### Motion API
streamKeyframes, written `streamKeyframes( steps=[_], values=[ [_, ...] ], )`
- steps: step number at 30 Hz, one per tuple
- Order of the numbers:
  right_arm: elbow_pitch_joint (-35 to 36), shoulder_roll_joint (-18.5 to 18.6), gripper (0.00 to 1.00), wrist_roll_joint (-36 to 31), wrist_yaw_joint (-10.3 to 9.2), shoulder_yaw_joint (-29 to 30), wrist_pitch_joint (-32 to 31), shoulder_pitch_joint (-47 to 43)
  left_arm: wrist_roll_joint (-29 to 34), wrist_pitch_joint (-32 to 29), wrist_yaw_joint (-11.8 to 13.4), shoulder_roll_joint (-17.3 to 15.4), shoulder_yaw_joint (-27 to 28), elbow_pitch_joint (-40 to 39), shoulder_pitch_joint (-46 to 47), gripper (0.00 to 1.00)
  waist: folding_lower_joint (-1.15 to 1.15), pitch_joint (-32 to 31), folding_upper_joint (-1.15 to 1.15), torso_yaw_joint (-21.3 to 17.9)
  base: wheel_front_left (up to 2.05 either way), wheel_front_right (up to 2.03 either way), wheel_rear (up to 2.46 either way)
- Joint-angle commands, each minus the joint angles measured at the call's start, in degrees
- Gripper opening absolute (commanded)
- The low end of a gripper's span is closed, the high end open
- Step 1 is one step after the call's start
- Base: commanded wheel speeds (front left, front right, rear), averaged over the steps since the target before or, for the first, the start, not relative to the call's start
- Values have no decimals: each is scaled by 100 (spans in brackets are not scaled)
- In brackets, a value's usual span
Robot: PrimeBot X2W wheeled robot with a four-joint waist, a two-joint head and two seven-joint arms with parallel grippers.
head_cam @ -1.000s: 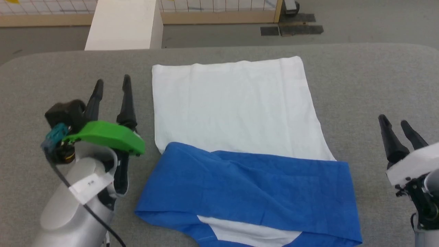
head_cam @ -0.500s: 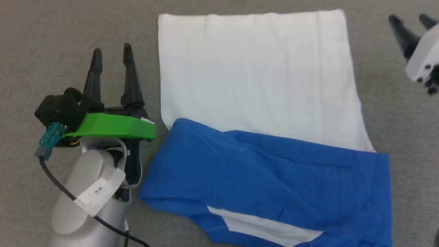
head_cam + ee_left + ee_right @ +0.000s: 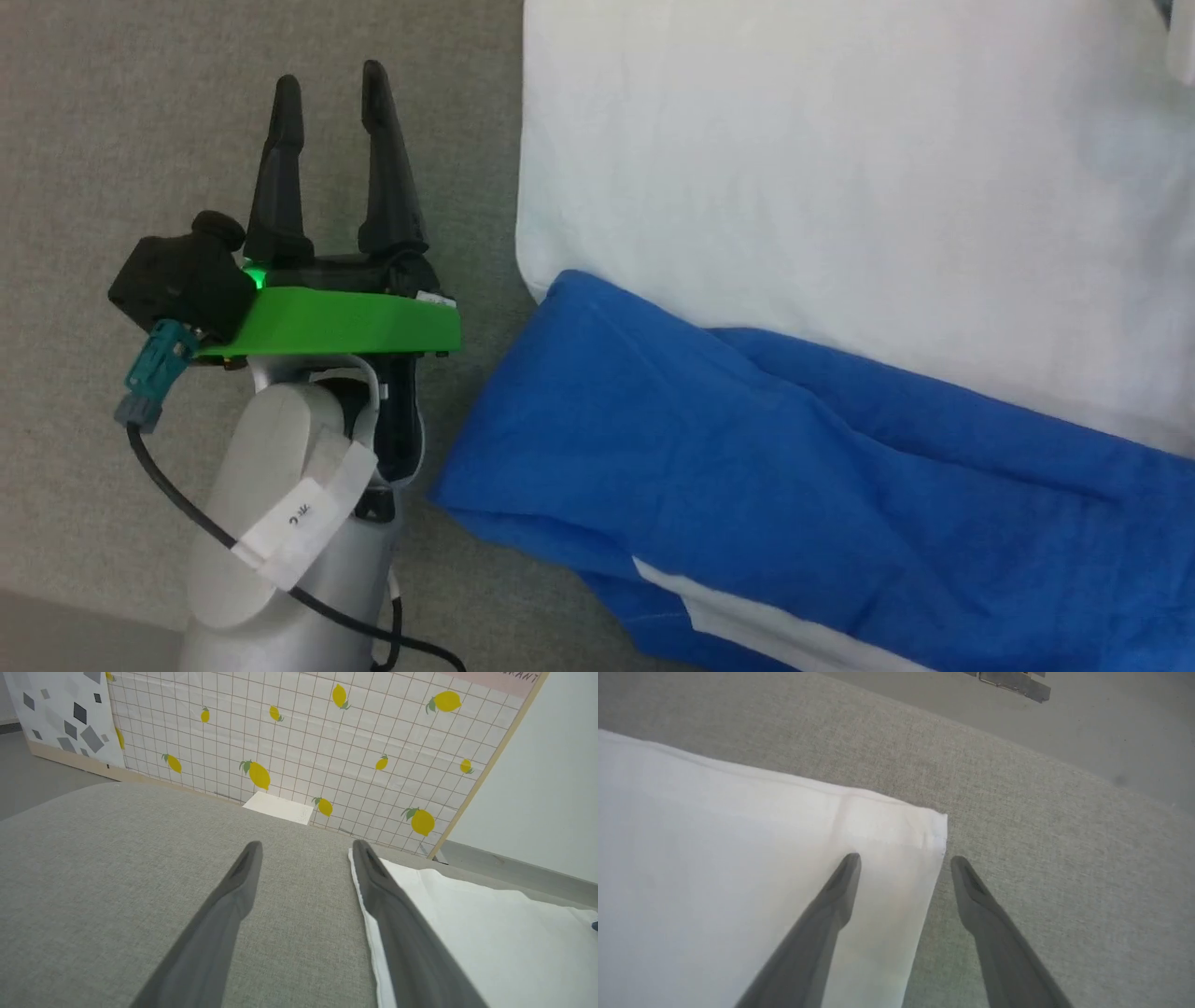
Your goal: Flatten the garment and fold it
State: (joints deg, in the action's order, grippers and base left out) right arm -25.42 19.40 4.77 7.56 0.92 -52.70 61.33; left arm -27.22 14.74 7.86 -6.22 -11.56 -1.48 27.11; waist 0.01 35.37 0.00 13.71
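The garment (image 3: 840, 187) lies flat on the grey table (image 3: 140, 140), its white body toward the far side and its blue part (image 3: 747, 467) folded across the near side. My left gripper (image 3: 331, 89) stands open just left of the garment's left edge, nothing between its fingers. In the left wrist view the left gripper (image 3: 303, 847) hovers over bare table, the garment's white edge (image 3: 467, 933) beside its right finger. In the right wrist view my right gripper (image 3: 901, 858) is open above the garment's far right corner (image 3: 924, 830), straddling its side edge.
Beyond the table's far edge stand a lemon-print grid panel (image 3: 303, 742), a white block (image 3: 278, 807) and grey floor (image 3: 1111, 728). Bare grey table (image 3: 1041, 858) lies left and right of the garment.
The head camera has tilted down and moved closer, so the whole picture shifted. The right gripper has moved forward along the garment's right side to its far corner. The left gripper stays beside the left edge.
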Motion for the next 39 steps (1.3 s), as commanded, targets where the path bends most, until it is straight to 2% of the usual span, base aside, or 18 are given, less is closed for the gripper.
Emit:
streamKeyframes(
  steps=[1,4,9,10,11,12,16,20,25,29,33,39],
  values=[
    [-64,46,100,-114,-8,-1,-41,106,63,26,-55,54,41,-13,61,100,-1,372,0,362,0,0,0],
    [-176,111,100,-281,-8,-14,-163,127,138,26,-136,126,105,1,36,100,-1,413,0,381,0,0,0],
    [-300,105,100,-186,-8,-47,-457,54,215,26,-242,187,190,75,7,100,-1,423,0,318,0,0,0],
    [-318,93,38,-152,-8,-63,-532,41,217,26,-260,192,204,101,8,100,-1,413,0,290,0,0,0],
    [-309,74,5,-91,-8,-63,-571,40,213,26,-283,197,219,136,13,100,-1,401,0,256,0,0,0],
    [-297,58,0,-47,-8,-63,-591,44,220,26,-303,193,223,171,22,100,-1,385,0,223,0,0,0],
    [-200,26,0,117,-8,-52,-513,110,219,-135,-429,70,156,329,202,100,-1,285,0,63,0,0,0],
    [-47,-35,0,297,-8,-58,-157,246,107,-837,-553,-187,142,366,771,100,-1,176,0,-142,0,0,0],
    [63,-183,0,607,-8,-242,186,383,-88,-2354,-576,-578,117,726,1882,100,-1,93,0,-472,0,0,0],
    [128,-230,0,867,-8,-451,287,443,-253,-3714,-517,-776,7,1277,2772,100,-1,144,0,-721,0,0,0],
    [223,-233,0,1095,-8,-737,358,469,-240,-4810,-459,-939,-197,1827,3464,100,-1,273,0,-929,0,0,0],
    [398,-178,0,1430,-8,-1160,437,513,2,-5740,-348,-1119,-520,2408,4009,100,-1,502,0,-1158,0,0,0]
  ],
)
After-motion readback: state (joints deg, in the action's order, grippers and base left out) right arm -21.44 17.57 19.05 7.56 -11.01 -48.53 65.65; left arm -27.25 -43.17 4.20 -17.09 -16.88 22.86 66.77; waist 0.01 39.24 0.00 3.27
